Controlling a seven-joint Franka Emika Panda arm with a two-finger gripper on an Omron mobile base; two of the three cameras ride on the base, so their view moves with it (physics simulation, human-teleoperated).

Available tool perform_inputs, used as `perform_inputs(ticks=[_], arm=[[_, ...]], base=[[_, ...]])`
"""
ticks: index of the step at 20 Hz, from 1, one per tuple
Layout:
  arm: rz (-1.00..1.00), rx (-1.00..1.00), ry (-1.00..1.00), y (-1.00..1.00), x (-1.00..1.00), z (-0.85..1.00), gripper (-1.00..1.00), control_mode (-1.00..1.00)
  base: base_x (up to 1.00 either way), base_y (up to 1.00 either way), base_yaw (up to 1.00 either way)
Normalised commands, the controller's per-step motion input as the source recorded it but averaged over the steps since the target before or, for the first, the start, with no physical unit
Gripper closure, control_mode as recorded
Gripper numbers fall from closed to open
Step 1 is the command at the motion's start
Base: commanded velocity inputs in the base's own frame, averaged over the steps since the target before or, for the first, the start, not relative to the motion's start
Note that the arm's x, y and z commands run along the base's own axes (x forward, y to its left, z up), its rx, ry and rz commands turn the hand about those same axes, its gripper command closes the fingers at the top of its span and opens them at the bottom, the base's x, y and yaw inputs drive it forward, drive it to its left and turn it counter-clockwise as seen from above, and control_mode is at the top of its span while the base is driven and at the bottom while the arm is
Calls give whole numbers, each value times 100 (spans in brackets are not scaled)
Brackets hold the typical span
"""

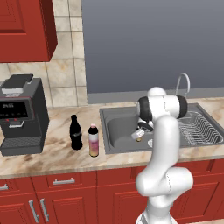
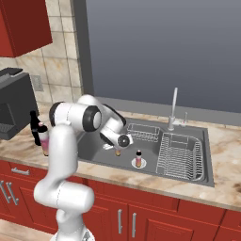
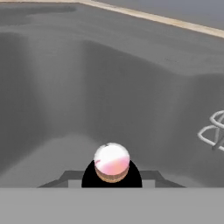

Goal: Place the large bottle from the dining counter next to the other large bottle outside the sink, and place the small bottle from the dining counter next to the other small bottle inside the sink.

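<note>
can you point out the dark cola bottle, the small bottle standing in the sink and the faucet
dark cola bottle [image 1: 76, 133]: left base view, on its body.
small bottle in the sink [image 2: 138, 158]: right base view, on its body.
faucet [image 2: 173, 107]: right base view, on its upright spout.

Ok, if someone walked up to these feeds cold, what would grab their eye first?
Probably the white arm bent down into the sink, its gripper holding a small bottle above the basin. Next, another small bottle standing by the drain, and two large bottles side by side on the counter left of the sink.
</note>
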Motion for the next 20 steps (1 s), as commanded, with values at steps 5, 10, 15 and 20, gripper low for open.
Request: perform_inputs(ticks=[5,10,15,20], arm=[[4,0,0,-13,31,-27,100,-100],[5,0,0,-11,34,-29,100,-100],[4,0,0,-9,38,-28,100,-100],[5,0,1,0,49,-39,-100,-100]], base=[[0,0,0],[0,0,0],[0,0,0],[0,0,0]])
